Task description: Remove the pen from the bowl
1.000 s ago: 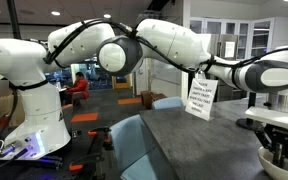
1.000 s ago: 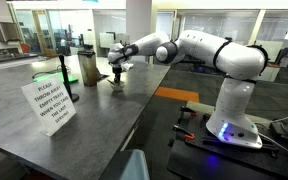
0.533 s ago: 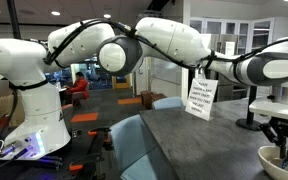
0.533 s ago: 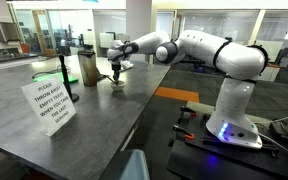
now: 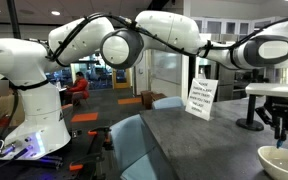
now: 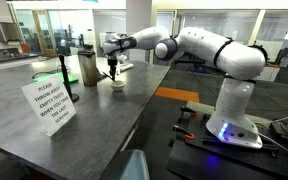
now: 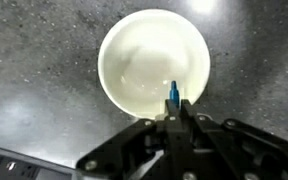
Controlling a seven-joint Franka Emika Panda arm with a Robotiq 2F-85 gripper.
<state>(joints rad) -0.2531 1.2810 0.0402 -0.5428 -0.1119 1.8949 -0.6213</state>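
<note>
Arm: your white, thick-jointed robot arm (image 5: pixel 169 35) rises at the left of an exterior view and arcs across to the right, out over the counter.
Counter: dark grey, speckled stone-look top (image 5: pixel 199 145). It fills the wrist view (image 7: pixel 34 90) around the bowl.
Sign: a white paper sign with black print (image 5: pixel 200 98) stands tilted on the counter, well apart from the bowl. In an exterior view (image 6: pixel 52 103) it sits nearest the camera.
Post: a thin black post on a round base (image 5: pixel 251 122) stands upright between the sign and your gripper. It also shows in an exterior view (image 6: pixel 67 78), beside a tall dark cylindrical container (image 6: pixel 88 68).
Gripper: your black two-finger gripper (image 5: pixel 281 128) points straight down above the bowl, clear of its rim, in both exterior views (image 6: pixel 112 72).
Fingers: in the wrist view the gripper (image 7: pixel 176 108) is clenched on the pen, fingers drawn together with only the stick between them.
Pen: the thin, short, light-blue stick-shaped pen (image 7: pixel 173 92) pokes out past the fingertips. From above it shows against the right inner side of the bowl. You can just make it out in an exterior view.
Bowl: the wide, shallow, round, plain cream bowl (image 7: pixel 119 60) sits flat on the counter directly under the gripper (image 5: pixel 282 158), small and pale in the far view (image 6: pixel 115 83). Nothing else shows inside it.
</note>
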